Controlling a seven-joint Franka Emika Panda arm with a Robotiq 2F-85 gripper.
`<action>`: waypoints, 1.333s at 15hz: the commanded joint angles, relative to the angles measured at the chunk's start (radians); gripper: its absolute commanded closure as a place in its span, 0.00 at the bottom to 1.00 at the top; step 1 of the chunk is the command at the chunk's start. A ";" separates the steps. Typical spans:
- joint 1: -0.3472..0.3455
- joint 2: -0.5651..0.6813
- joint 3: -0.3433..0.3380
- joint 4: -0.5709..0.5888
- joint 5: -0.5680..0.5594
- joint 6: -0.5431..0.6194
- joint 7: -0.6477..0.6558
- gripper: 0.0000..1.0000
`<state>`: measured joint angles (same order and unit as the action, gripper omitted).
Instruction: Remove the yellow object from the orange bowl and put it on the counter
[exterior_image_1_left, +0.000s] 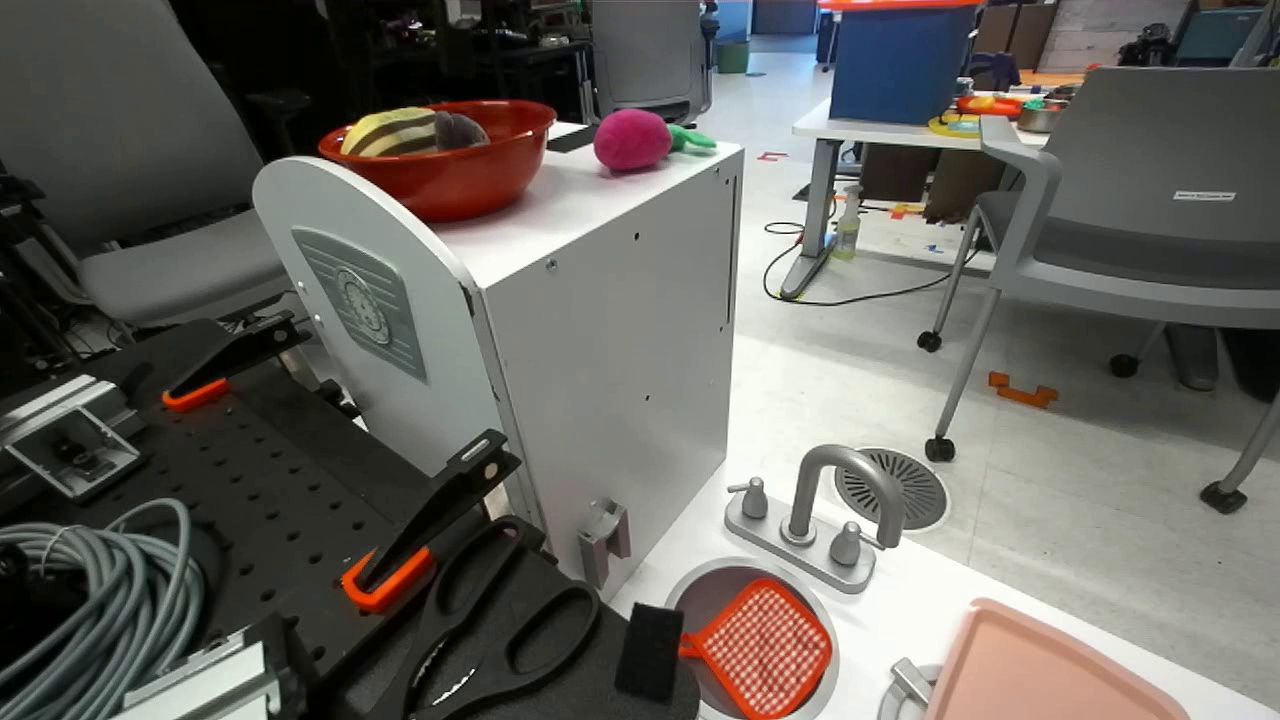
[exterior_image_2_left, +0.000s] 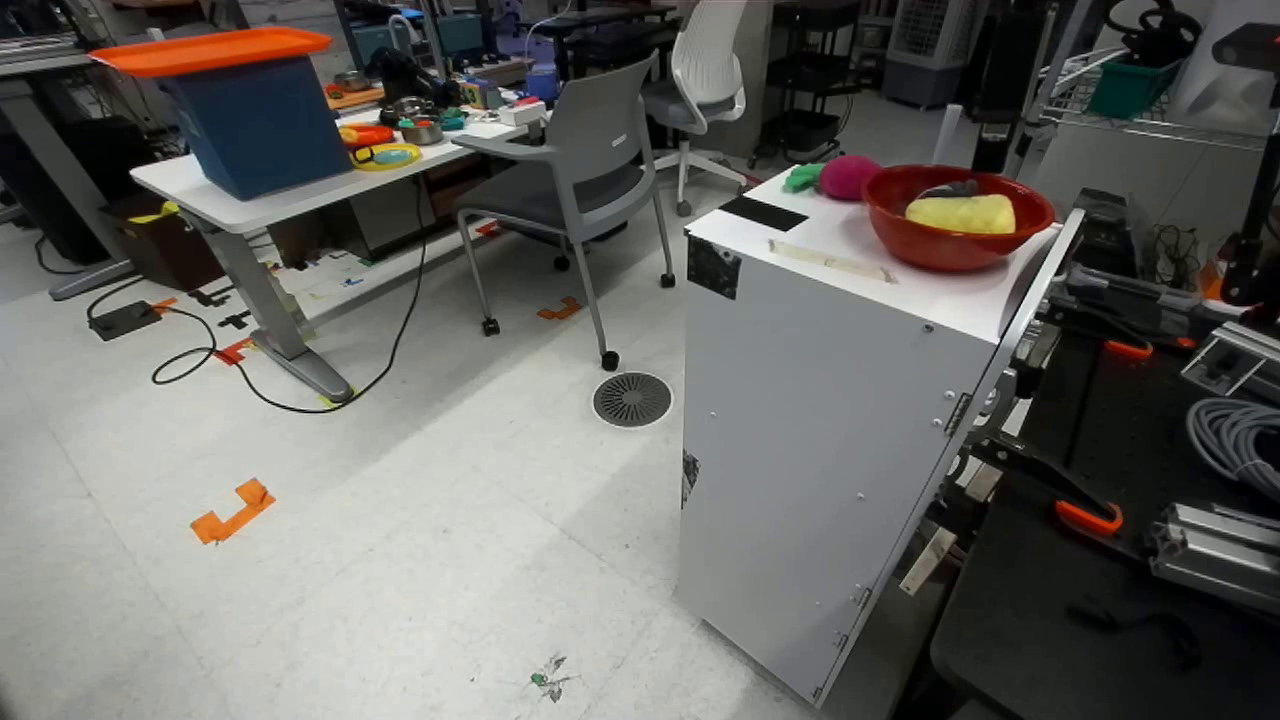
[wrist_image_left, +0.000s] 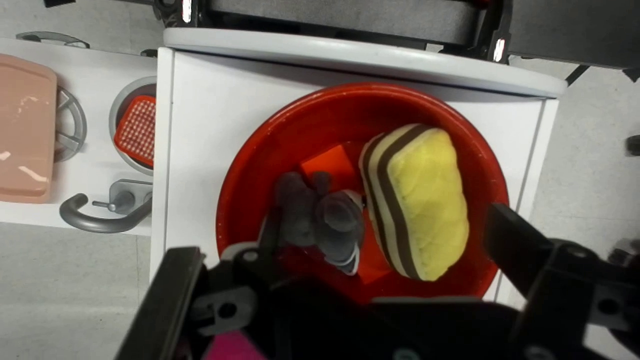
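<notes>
Pretty cluttered room back there, with a grey chair (exterior_image_1_left: 1150, 180) and a white desk (exterior_image_2_left: 170, 180) carrying a blue bin (exterior_image_2_left: 265, 130) in both exterior views. Up front stands a tall white cabinet (exterior_image_1_left: 620, 310), and its flat top is basically the tabletop (exterior_image_1_left: 580, 195). An orange-red bowl (exterior_image_1_left: 460, 185) sits on it, right up by the cabinet's rounded end panel (exterior_image_1_left: 450, 340). The yellow thing (wrist_image_left: 430, 205) is in that bowl: kind of a chunky, soft-looking block with brown and cream stripes down one side. Just beside it in the bowl is a soft grey toy (wrist_image_left: 340, 227), plus some brighter orange bits (wrist_image_left: 332, 165) lower down; hard to tell what those are.

As for the hand (wrist_image_left: 342, 235), it's at the bottom of the wrist view with its two fingers spread wide apart, holding nothing. The yellow thing shows between them in that view, with neither finger touching it.

A fuzzy pink ball (exterior_image_1_left: 632, 140) with a green end (exterior_image_1_left: 690, 138) sits on the same tabletop near the bowl, white surface showing between them in an exterior view. Lower down, a flat orange mesh strainer (exterior_image_1_left: 768, 650) lies in a round sink (exterior_image_1_left: 712, 600).
</notes>
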<state>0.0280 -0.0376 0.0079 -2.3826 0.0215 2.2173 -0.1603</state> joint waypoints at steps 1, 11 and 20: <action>-0.002 0.000 0.003 0.001 0.001 -0.002 0.000 0.00; -0.004 0.035 0.010 0.031 -0.079 -0.031 0.083 0.00; 0.016 0.098 0.030 0.088 -0.201 0.033 0.092 0.00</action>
<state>0.0377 0.0338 0.0307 -2.3261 -0.1519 2.2372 -0.0713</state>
